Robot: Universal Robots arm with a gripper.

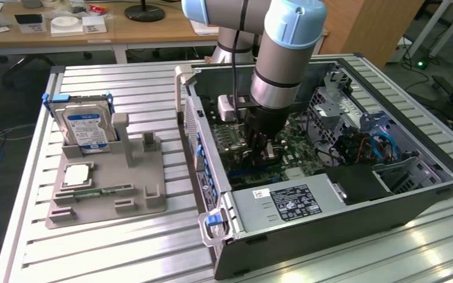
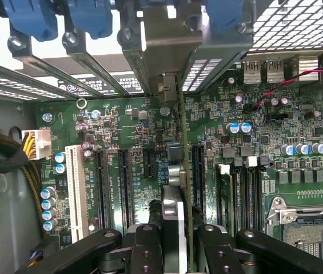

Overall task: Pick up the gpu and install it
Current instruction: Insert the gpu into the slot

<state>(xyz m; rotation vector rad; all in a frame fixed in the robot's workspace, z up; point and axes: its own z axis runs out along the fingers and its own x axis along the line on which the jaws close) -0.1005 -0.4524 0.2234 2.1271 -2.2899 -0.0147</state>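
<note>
Looking along the wrist view from the nearest point outward, you see the gripper [image 2: 175, 242] with its two black fingers [image 2: 144, 245] closed on the gpu [image 2: 182, 171], which stands edge-on between them as a thin green card. The card's silvery end bracket [image 2: 170, 43] reaches up to the slot openings in the rear wall of the computer case [image 2: 1, 200]. The card's lower edge sits in line with a dark expansion slot on the motherboard [image 2: 121, 131]; you cannot tell whether it is seated. Beside it run further black slots and one white slot [image 2: 76, 191]. Beyond these lie a row of blue-topped capacitors [image 2: 238, 128], the memory slots and the processor socket [image 2: 310, 222]. A white power connector [image 2: 35, 142] with a sleeved cable sits at the board's edge.

In the exterior view, you see the arm [image 1: 285, 53] reaching straight down into the open case [image 1: 329, 230], its gripper [image 1: 259, 147] low over the motherboard [image 1: 289, 159]. The power supply [image 1: 289, 203] with its printed label fills the near corner of the case. On the exterior view's left, well apart from the case, a grey parts holder [image 1: 108, 188] stands on the slatted metal table [image 1: 92, 247]. It carries an upright hard drive [image 1: 85, 127] with a blue label, a processor [image 1: 77, 175] and a narrow green memory stick [image 1: 92, 193]. Farthest away stands a wooden desk [image 1: 92, 29].
</note>
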